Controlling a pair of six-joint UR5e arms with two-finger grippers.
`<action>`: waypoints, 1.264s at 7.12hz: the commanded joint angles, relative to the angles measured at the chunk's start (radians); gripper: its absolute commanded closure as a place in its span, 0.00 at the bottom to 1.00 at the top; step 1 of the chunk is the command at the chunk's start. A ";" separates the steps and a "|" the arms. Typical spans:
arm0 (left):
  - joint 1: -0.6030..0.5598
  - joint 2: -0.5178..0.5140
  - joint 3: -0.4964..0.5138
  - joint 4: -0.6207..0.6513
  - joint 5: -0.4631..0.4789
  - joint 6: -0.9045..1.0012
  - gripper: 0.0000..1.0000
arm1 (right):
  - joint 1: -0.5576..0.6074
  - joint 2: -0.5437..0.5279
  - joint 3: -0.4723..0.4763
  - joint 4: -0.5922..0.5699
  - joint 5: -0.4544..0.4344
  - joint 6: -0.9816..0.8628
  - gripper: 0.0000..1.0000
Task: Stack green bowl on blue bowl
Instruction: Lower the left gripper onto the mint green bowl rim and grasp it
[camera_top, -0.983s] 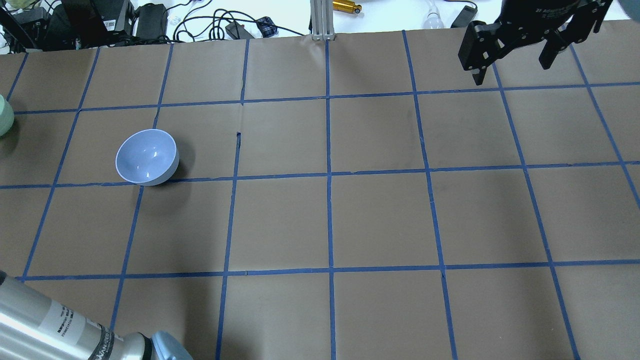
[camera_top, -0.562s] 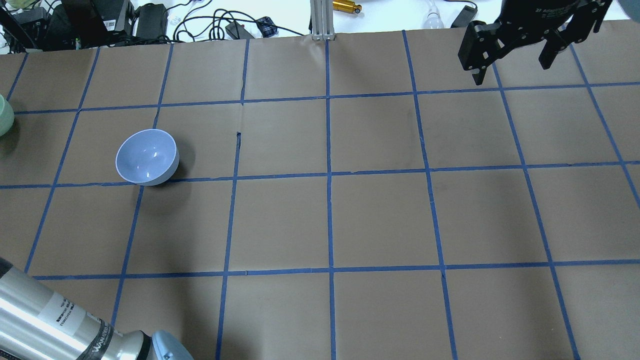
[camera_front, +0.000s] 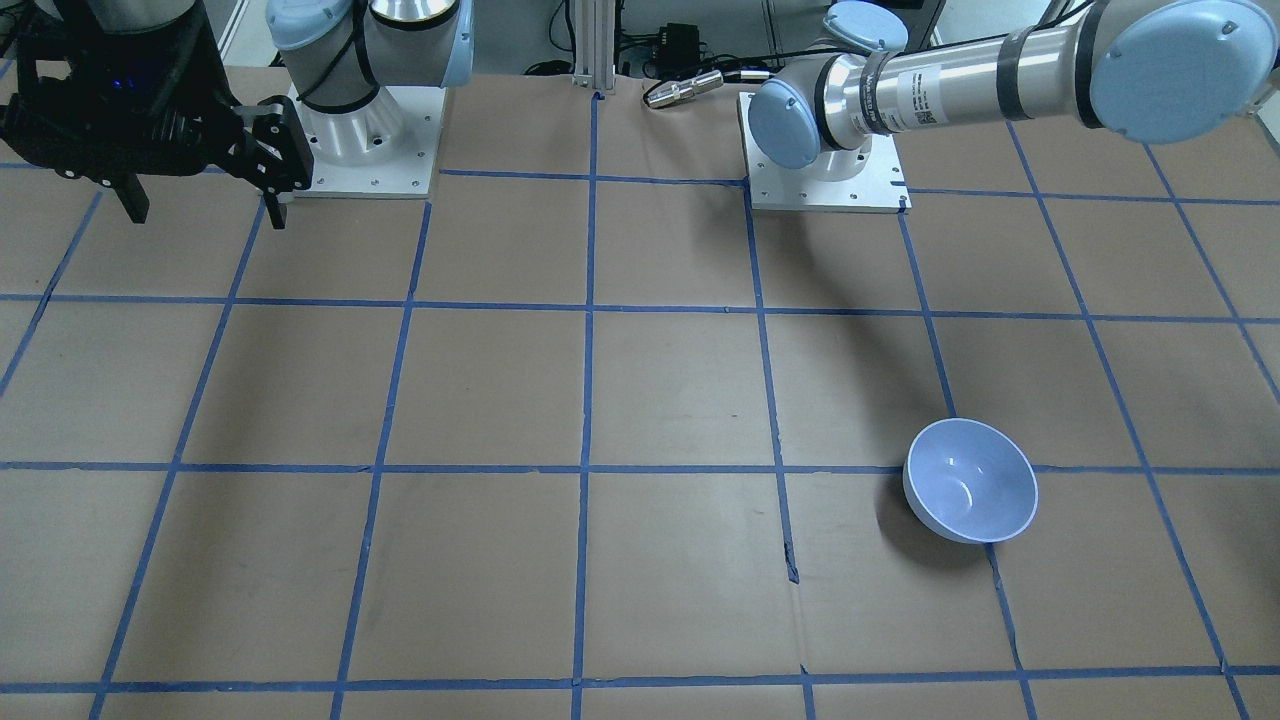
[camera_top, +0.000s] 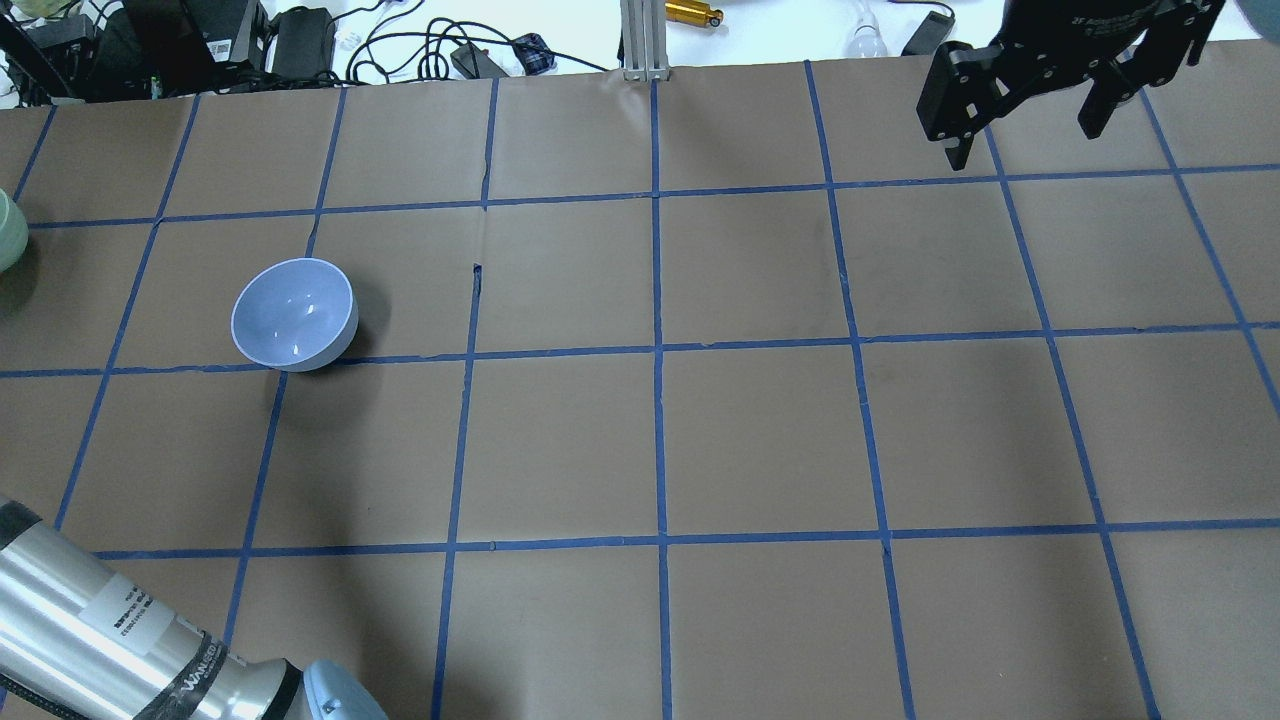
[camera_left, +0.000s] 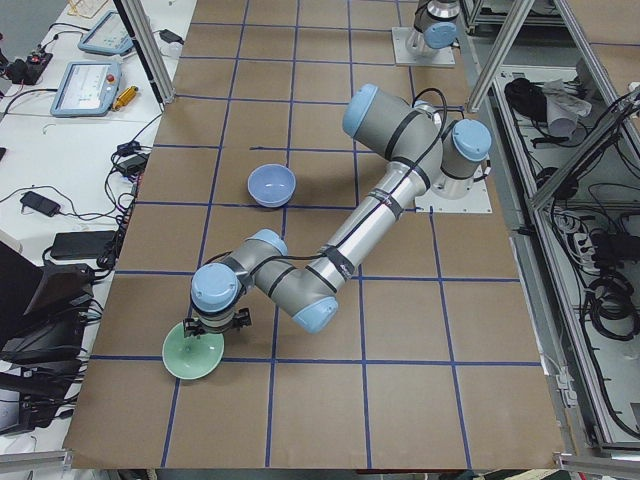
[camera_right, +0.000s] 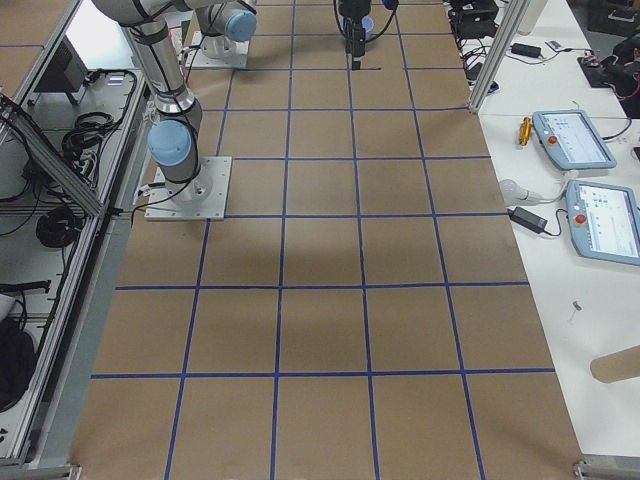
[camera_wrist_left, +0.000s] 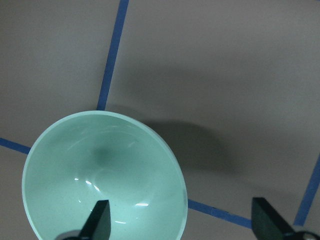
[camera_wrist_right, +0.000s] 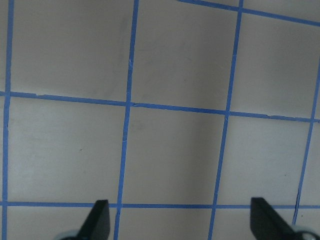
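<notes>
Brown paper gridded with blue tape (camera_top: 658, 350) covered the counter (camera_top: 760, 440). Seen from overhead, the blue bowl (camera_top: 293, 313) sat upright toward 9 o'clock from the middle. The green bowl (camera_wrist_left: 100, 175) stood well apart from it, farther out toward 9 o'clock at the edge of that view. The left claw (camera_wrist_left: 180, 210) hung over it with fingers spread, one above the bowl's inside, the other outside the rim; contact could not be told. The right claw (camera_wrist_right: 178, 206) hovered at 1 o'clock, fingers apart, holding nothing.
</notes>
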 joint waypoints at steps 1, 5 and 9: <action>0.000 -0.043 0.032 0.007 0.001 0.029 0.02 | 0.001 0.000 0.000 0.000 0.000 0.000 0.00; 0.000 -0.077 0.040 0.009 0.074 0.023 0.02 | 0.001 0.000 0.000 0.000 0.000 0.000 0.00; 0.000 -0.115 0.064 0.024 0.137 -0.043 0.02 | -0.001 0.000 0.000 0.000 0.000 0.000 0.00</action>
